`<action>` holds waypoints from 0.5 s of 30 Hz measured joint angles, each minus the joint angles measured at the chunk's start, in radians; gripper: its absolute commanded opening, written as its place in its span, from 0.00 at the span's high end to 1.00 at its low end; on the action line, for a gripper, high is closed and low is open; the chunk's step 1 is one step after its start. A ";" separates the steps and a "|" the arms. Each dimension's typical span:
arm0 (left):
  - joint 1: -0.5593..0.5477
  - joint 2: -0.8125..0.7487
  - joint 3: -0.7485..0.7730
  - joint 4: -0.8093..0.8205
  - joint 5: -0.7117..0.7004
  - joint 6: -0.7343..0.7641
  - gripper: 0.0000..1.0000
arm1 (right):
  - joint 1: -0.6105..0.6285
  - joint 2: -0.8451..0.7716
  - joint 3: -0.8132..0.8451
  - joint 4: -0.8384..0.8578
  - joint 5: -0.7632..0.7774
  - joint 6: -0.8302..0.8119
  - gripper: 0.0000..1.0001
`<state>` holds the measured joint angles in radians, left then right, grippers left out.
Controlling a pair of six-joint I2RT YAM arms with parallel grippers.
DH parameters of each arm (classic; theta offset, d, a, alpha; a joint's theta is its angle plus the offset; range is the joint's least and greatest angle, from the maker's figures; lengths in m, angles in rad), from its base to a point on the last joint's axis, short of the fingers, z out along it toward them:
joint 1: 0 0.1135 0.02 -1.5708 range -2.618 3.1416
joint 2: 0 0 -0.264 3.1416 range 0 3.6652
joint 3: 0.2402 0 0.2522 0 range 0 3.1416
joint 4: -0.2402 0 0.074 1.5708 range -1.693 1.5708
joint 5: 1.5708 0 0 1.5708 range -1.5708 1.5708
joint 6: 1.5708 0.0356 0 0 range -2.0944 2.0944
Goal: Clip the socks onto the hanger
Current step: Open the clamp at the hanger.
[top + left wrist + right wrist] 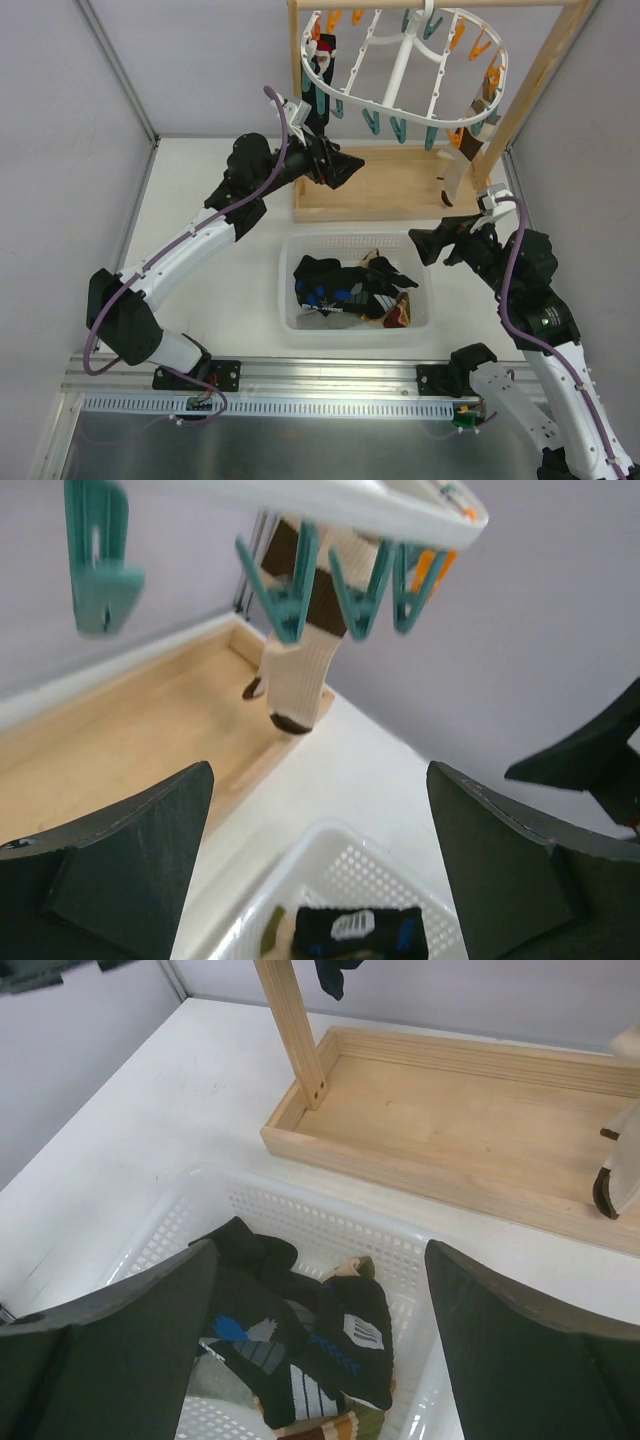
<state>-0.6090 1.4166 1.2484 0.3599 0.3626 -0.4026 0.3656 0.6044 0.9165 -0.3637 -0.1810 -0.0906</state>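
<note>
The white oval hanger [400,70] hangs from a wooden frame, with orange and teal clothespins [372,122] dangling from it. A black sock with a red-and-white figure is clipped at its left. A brown-and-cream striped sock [482,112] hangs at its right and shows in the left wrist view [300,650]. Several more socks [345,288], mostly black with blue and white marks [300,1340], lie in the basket. My left gripper [350,165] is open and empty below the hanger's left side. My right gripper [425,245] is open and empty over the basket's right end.
The white mesh basket [290,300] sits mid-table. The wooden stand has a base tray [390,185] behind the basket and an upright post [520,100] at the right. Grey walls close in the left, back and right sides.
</note>
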 measured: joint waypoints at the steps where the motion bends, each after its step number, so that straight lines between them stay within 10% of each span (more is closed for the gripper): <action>1: 0.000 0.027 0.034 0.020 0.000 0.002 0.12 | 0.000 -0.005 0.000 0.003 0.004 -0.002 0.10; 15: 0.000 0.267 0.300 0.092 -0.052 -0.001 0.16 | 0.000 -0.057 -0.003 -0.036 0.066 -0.025 0.09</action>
<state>-0.6090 1.6833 1.5482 0.4519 0.3103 -0.4034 0.3656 0.5476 0.9131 -0.3996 -0.1154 -0.1154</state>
